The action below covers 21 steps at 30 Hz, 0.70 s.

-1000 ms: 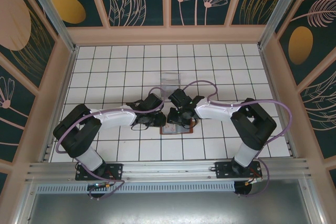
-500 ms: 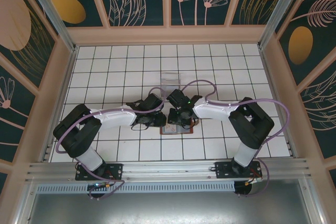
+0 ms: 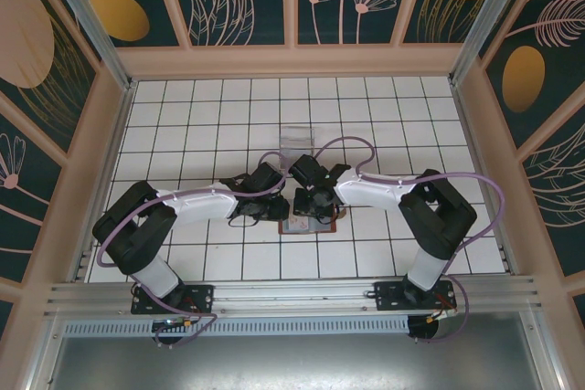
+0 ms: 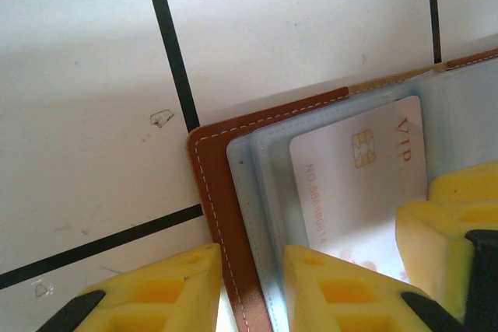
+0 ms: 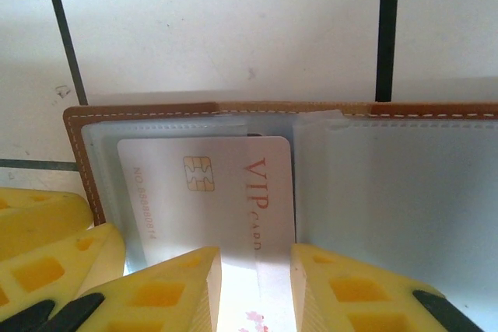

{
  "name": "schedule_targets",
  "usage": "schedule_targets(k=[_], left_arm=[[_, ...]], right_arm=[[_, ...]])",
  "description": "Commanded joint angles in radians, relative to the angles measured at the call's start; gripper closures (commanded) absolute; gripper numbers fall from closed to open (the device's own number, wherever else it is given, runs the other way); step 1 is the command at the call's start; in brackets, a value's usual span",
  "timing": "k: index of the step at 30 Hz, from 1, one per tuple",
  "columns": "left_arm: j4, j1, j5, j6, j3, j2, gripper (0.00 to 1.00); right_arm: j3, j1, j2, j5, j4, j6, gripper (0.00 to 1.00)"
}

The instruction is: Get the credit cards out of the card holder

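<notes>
The card holder lies open and flat on the tiled floor, reddish-brown edge around blue-grey sleeves. A pale credit card marked VIP with a gold chip sits in the left sleeve. My left gripper stands narrowly open over the holder's left edge, one finger on the floor outside and the other on the sleeve. My right gripper is narrowly open above the card's right half, which lies flat between its fingers. From above, the left gripper and right gripper almost meet over the holder.
A clear plastic tray stands two tiles beyond the holder. The right gripper's yellow fingers crowd the left wrist view, and the left gripper's fingers show beside the holder's corner. Wooden walls ring the floor.
The right gripper has shifted a little to the left over the holder, closer to the left gripper. The left arm has barely moved.
</notes>
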Motion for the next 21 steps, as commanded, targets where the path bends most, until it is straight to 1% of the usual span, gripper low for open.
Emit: schedule_targets(k=[1, 15, 21], left_arm=[[-0.042, -0.006, 0.003, -0.008, 0.028, -0.017, 0.71], [-0.037, -0.013, 0.017, 0.005, 0.053, 0.017, 0.71], [-0.041, -0.017, -0.012, 0.009, 0.041, 0.052, 0.73]], right_arm=[[0.012, 0.001, -0.04, 0.026, -0.031, 0.005, 0.7], [-0.025, -0.012, -0.047, 0.009, 0.002, 0.014, 0.7], [-0.034, -0.016, -0.039, -0.007, 0.018, 0.01, 0.7]])
